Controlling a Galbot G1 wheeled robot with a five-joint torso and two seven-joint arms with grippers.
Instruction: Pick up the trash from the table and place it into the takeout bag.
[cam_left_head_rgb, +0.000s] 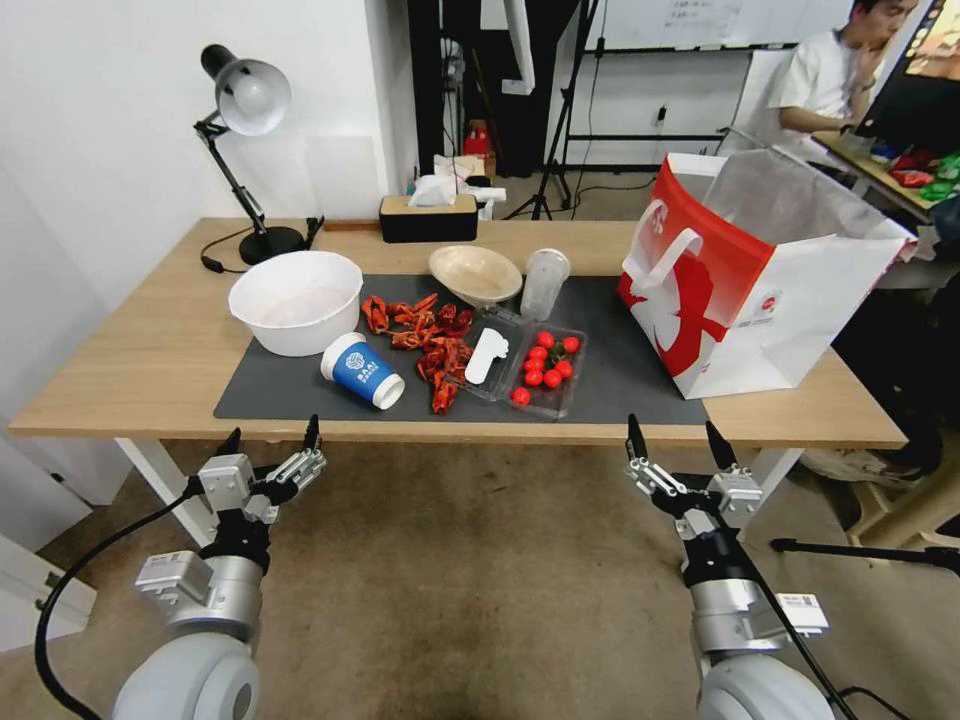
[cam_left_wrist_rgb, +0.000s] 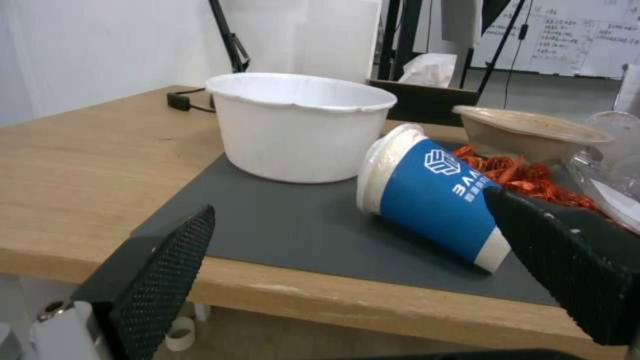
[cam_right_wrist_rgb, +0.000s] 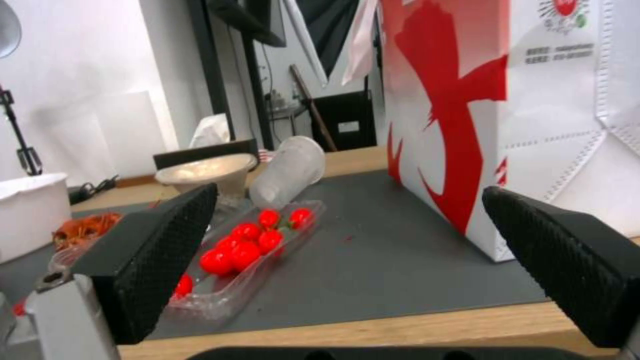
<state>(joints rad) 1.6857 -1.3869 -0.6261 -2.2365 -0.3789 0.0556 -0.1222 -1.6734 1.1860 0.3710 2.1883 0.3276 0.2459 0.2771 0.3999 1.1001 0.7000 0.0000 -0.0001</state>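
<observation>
Bench (cam_left_head_rgb: 130, 370) spans the frame's middle, the bag (cam_left_head_rgb: 760, 270) standing tall and gaping at right centre on the mat (cam_left_head_rgb: 620, 370). Big white bowl (cam_left_head_rgb: 296, 300) left of centre, beige bowl (cam_left_head_rgb: 475, 273) and clear cup (cam_left_head_rgb: 544, 283) behind the red scraps (cam_left_head_rgb: 425, 340). The blue cup (cam_left_head_rgb: 362, 371) lies tipped near the front edge; light, crushable paper, I'd judge, best pinched across its middle. Tomato tray (cam_left_head_rgb: 545, 370) looks flimsy. Left gripper (cam_left_head_rgb: 272, 440) and right gripper (cam_left_head_rgb: 678, 436), both lower frame, spread wide, holding nothing, short of the bench.
</observation>
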